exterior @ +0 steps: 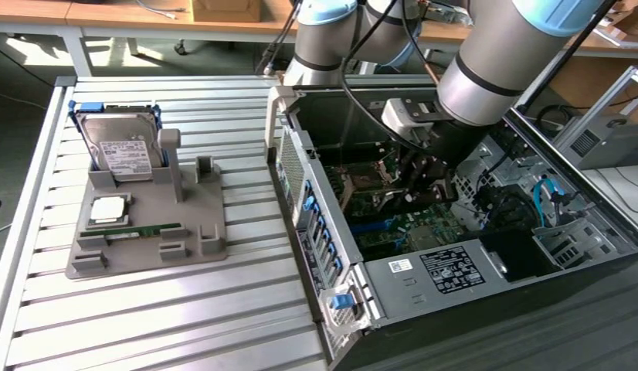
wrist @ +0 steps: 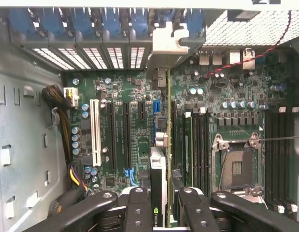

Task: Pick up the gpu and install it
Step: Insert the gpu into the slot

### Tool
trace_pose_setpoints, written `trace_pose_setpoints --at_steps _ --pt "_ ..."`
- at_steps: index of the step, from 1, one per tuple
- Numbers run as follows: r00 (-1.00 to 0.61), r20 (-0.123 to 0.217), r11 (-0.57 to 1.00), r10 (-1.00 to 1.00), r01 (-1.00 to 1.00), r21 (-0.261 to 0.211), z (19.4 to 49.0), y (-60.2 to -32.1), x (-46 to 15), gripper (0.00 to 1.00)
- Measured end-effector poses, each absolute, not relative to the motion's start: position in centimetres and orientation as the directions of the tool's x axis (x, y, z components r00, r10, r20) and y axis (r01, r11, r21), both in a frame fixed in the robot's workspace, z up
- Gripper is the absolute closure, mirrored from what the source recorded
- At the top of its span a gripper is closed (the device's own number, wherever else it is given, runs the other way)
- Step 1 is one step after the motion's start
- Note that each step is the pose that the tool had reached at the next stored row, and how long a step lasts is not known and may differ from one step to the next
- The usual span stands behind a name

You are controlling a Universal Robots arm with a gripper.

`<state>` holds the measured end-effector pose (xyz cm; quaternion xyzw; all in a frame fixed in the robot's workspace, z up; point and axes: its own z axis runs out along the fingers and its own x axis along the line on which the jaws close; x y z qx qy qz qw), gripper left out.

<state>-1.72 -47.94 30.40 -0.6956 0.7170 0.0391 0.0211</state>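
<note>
— Fingers (wrist: 139, 208) of the gripper (wrist: 164, 217) clamp the gpu (wrist: 160, 169), edge-on over the motherboard (wrist: 135, 96) inside the computer case (wrist: 23, 145)?
— Yes. If its bracket (wrist: 165, 43) snags the rear wall (wrist: 115, 55), or the card goes in askew, pressing may jam it.

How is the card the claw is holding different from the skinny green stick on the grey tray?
The thin flat circuit card with a silvery metal bracket sits gripped in the claw, inside the open metal computer case. The narrow green memory stick rests outside on the grey plastic tray, untouched. The card carries a bracket at one end, but the stick has none. Both are thin circuit boards.
</note>
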Motion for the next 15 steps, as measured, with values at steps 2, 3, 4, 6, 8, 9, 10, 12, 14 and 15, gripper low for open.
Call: trace_pose_setpoints --at_steps 2,3,4,6,8,9,10,12,14,15 --pt "-0.031 -0.085 0.029 -0.996 -0.999 0.027 30.4 -48.01 -1.87 0.73" --pt "-0.031 -0.085 0.029 -0.996 -0.999 0.027 30.39 -48.05 -1.93 0.73" --pt "-0.031 -0.085 0.029 -0.996 -0.999 0.027 30.39 -48.11 -2.01 0.73" --pt "-0.031 -0.085 0.029 -0.996 -0.999 0.027 30.38 -48.18 -2.12 0.73" --pt "-0.031 -0.085 0.029 -0.996 -0.999 0.027 30.39 -48.25 -2.24 0.73" --pt "-0.031 -0.085 0.029 -0.996 -0.999 0.027 30.38 -48.3 -2.31 0.73" --pt "-0.031 -0.085 0.029 -0.996 -0.999 0.027 30.38 -48.34 -2.37 0.73" --pt "-0.031 -0.084 0.029 -0.996 -0.999 0.027 30.38 -48.4 -2.5 0.73" --pt "-0.031 -0.084 0.029 -0.996 -0.999 0.027 30.37 -48.47 -2.66 0.73" --pt "-0.031 -0.083 0.029 -0.996 -0.999 0.027 30.35 -48.48 -2.68 0.73"
